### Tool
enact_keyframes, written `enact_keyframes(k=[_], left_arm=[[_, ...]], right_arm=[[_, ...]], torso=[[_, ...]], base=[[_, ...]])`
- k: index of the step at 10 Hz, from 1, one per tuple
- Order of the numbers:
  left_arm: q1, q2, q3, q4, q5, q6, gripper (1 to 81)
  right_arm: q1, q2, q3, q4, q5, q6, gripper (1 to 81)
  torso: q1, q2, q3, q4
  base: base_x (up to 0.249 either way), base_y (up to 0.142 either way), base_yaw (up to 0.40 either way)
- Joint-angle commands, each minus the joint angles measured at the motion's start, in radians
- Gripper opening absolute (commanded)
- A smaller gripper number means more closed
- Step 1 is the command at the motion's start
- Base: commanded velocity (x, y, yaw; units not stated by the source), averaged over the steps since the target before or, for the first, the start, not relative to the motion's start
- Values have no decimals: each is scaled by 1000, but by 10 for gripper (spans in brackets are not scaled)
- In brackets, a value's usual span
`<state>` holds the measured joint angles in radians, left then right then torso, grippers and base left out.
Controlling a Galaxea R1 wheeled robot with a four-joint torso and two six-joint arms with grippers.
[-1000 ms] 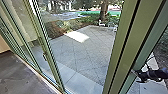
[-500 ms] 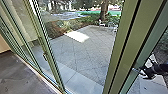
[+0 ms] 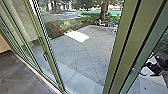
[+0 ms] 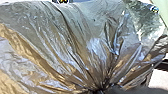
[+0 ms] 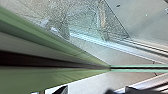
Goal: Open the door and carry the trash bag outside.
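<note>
Away from the silver lever handle (image 3: 140,72) moves the black right gripper (image 3: 151,68), spread or closed I cannot tell; handle contact seems over. The left gripper (image 4: 100,91) pinches the crumpled, translucent plastic trash bag (image 4: 75,47) by its gathered neck.

Trash bag (image 4: 75,50) cropped in left wrist view, right arm (image 3: 163,65) and tree (image 3: 104,9) cut off in head view

Up close, a green door frame (image 5: 57,77) is shown, split lengthwise by a dark groove (image 5: 37,60). Beside it, speckled ground (image 5: 82,15) can be seen, plus a shiny pale strip (image 5: 87,37), pretty blurry, maybe a floor track.
</note>
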<state>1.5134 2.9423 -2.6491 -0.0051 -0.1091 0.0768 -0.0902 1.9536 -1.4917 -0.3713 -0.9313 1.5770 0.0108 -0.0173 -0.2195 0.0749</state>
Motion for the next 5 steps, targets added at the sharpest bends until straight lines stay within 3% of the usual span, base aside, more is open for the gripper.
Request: enact_keyframes(k=[1, 3, 5], left_arm=[[-12, -9, 5, 5, 60, 1, 10], [-12, -8, 5, 5, 59, 1, 10], [-12, 2, 3, 7, 59, 1, 10]], right_arm=[[212, -20, -13, -125, -108, -91, 811], [261, -19, -2, -196, -178, -160, 811], [310, -19, 13, -213, -221, -221, 811]], torso=[[0, 0, 0, 0], [0, 0, 0, 0], [0, 0, 0, 0]], base=[[0, 0, 0], [0, 0, 0], [0, 0, 0]])
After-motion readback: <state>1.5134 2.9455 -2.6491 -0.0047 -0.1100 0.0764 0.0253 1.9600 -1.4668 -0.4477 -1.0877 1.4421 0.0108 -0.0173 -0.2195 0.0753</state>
